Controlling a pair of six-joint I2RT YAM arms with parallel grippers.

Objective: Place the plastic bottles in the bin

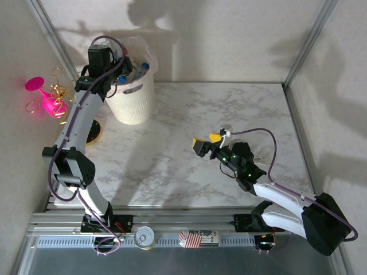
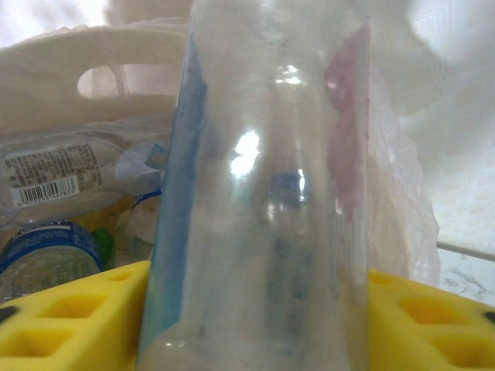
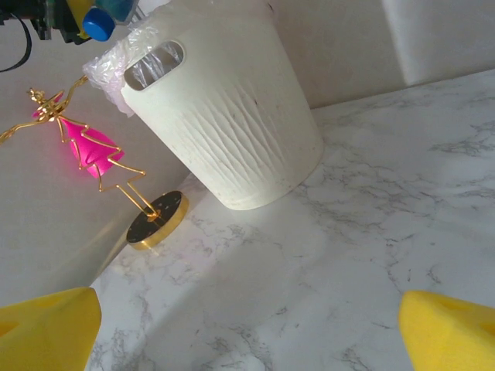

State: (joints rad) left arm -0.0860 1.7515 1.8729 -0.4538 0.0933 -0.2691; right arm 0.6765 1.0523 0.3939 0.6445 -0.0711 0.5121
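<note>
My left gripper (image 1: 117, 74) hangs over the bin (image 1: 135, 100), a cream ribbed basket with a clear liner at the back left of the table. Its yellow fingers (image 2: 69, 317) press both sides of a clear plastic bottle (image 2: 263, 193) with a blue label. That bottle's blue cap (image 3: 97, 23) shows above the bin's rim (image 3: 155, 66). Several plastic bottles (image 2: 50, 247) lie inside the bin (image 2: 46, 54). My right gripper (image 1: 207, 139) hovers well above the marble at mid-right. It is open, with bare table between its fingers (image 3: 46, 325).
A pink glass with a gold wire figure (image 1: 46, 97) stands left of the bin on a round black and gold base (image 3: 157, 219). A tin can (image 1: 144, 236) and a red-and-white labelled container (image 1: 200, 238) lie on the front rail. Walls close in the left, back and right.
</note>
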